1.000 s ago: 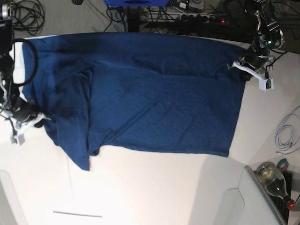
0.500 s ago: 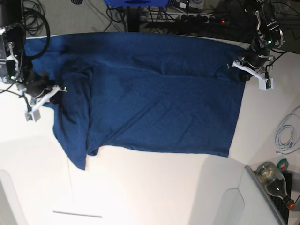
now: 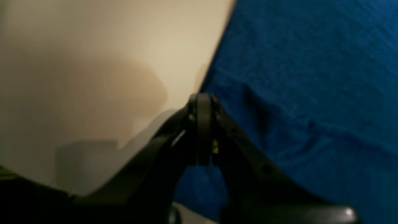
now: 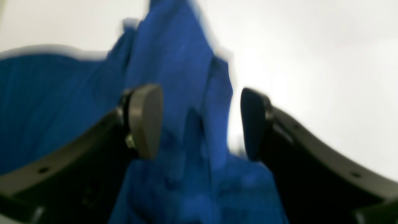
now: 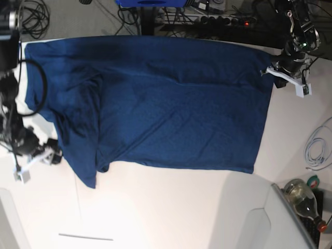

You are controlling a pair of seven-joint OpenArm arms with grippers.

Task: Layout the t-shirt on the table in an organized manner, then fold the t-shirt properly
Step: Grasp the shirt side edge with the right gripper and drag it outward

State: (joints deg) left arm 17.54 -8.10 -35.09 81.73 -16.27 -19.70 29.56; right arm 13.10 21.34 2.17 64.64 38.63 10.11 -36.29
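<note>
A: Since a second ago the t-shirt (image 5: 155, 101) has been tugged about at its sleeve end. The right gripper (image 5: 49, 154) swung up toward the shoulder and has now dropped back to the near edge by the sleeve, and the cloth there lies a touch flatter. The left gripper (image 5: 277, 70) has crept a little toward the far corner of the hem.

B: And the fingers?

A: In the right wrist view the right gripper (image 4: 199, 123) has let go — its pads (image 4: 146, 119) stand well apart, with a blurred ridge of blue cloth running between them and touching neither that I can see. The left gripper (image 3: 200, 130) is clenched tight. A bit of blue shows just behind its tips, so I judge it is pinching the hem corner, though the blur keeps me from swearing to it.

B: Why hold one end only?

A: My guess is the left arm pins the hem while the other pulls the sleeve end out and releases it, so the shirt settles stretched rather than bunched.

B: How does the shirt look?

A: Dark navy, spread nearly full length across the white table (image 5: 171, 207), its far edge up against the table's back rim. The body is mostly smooth with soft creases, and one sleeve is folded over the chest, its lower point hanging toward the near side. Beyond it, at the table's corner, are a glass bottle (image 5: 303, 199) and a coil of white cable (image 5: 317, 148).
</note>
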